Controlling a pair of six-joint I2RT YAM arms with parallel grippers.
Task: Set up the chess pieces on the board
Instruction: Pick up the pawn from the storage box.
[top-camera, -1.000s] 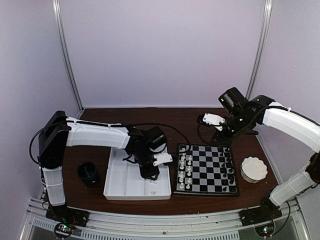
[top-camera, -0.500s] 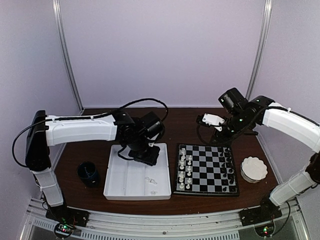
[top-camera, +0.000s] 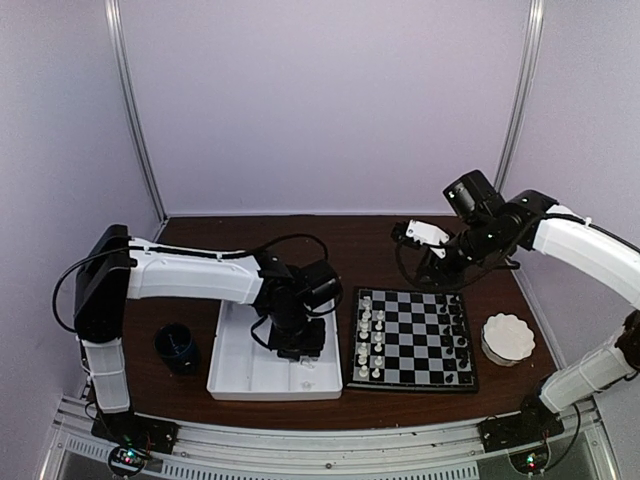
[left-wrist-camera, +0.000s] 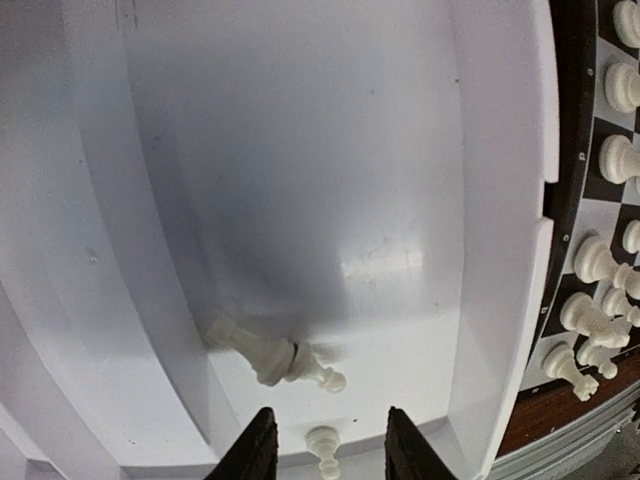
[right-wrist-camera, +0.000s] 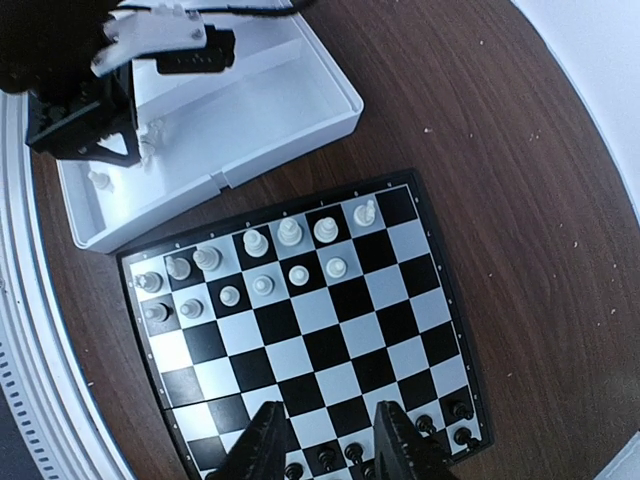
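Fingers of the left gripper (left-wrist-camera: 328, 420) stand parted and clamp nothing. A tiny white plastic pawn (left-wrist-camera: 322, 446) sits between them, clear of both, on the floor of the white compartmented plastic tray (left-wrist-camera: 490, 250). At the pawn's 11 o'clock a bigger white chessman (left-wrist-camera: 265, 352) lies tipped over. The right gripper (right-wrist-camera: 328, 412) is likewise released and empty, raised over the small black-and-white checkered board (right-wrist-camera: 320, 330), which sits at the tray's 3 o'clock. In the top view, white chessmen (top-camera: 370, 338) stand in two files along the board's 9 o'clock edge and black ones (top-camera: 456, 335) line its 3 o'clock edge.
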